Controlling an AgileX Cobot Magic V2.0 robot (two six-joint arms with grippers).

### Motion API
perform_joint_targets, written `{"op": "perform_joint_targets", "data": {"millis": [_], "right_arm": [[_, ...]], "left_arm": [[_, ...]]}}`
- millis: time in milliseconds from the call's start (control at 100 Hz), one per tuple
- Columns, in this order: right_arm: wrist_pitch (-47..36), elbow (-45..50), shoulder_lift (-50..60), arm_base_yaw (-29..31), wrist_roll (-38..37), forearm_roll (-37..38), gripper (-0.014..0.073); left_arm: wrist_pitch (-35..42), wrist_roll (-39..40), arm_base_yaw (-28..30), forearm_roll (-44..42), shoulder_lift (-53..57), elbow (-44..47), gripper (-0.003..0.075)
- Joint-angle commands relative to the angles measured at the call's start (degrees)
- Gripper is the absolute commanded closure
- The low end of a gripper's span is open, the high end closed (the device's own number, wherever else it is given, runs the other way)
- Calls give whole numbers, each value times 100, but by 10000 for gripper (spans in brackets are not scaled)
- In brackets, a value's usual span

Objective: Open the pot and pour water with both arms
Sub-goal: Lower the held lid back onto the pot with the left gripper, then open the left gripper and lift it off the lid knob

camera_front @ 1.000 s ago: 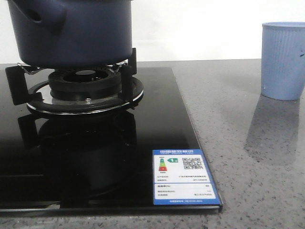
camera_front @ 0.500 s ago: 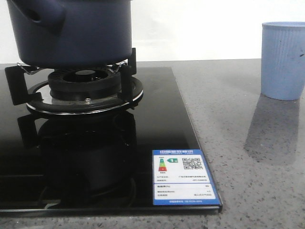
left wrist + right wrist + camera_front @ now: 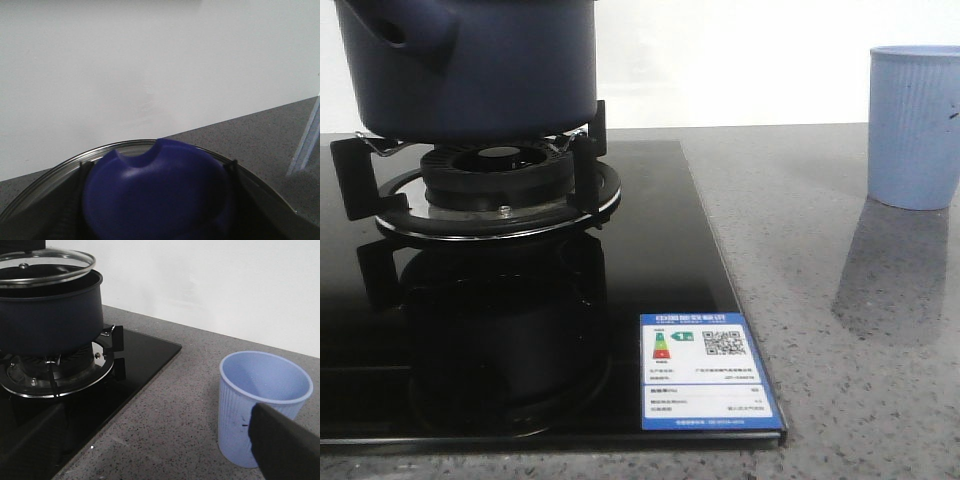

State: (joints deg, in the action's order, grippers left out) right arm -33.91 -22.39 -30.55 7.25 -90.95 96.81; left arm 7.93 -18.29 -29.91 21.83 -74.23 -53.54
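Observation:
The dark navy pot [image 3: 470, 70] stands on the gas burner [image 3: 500, 175]; it also shows in the right wrist view [image 3: 50, 315]. Its glass lid [image 3: 47, 262] with a metal rim sits tilted, a little above the pot's rim. In the left wrist view my left gripper [image 3: 155, 200] is shut on the lid's blue knob [image 3: 155, 190], with the lid's rim [image 3: 125, 147] behind it. My right gripper [image 3: 160, 440] is open and empty above the counter, one finger [image 3: 285, 445] in front of the pale blue ribbed cup [image 3: 262, 405]. The cup [image 3: 915, 125] stands at the far right.
The black glass hob [image 3: 650, 260] covers the left side, with a blue and white label [image 3: 705, 370] at its front corner. The speckled grey counter [image 3: 840, 300] lies between hob and cup. A white wall stands behind.

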Motion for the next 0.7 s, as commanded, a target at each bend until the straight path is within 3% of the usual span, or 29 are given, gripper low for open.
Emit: {"op": "perform_joint_targets", "data": {"millis": [0,570,690], "right_arm": [[45,-139,6,35,-10,-191,-76],[34,-139,6,35,-10,-191,-76],[11,-139,6,35,-10,-191,-76]], "left_arm": [[627,-4,-34,2,77,-231,318],[629,-4,-34,2,-47,-231,318],[629,-4,-34,2,-47,-231,276]]}}
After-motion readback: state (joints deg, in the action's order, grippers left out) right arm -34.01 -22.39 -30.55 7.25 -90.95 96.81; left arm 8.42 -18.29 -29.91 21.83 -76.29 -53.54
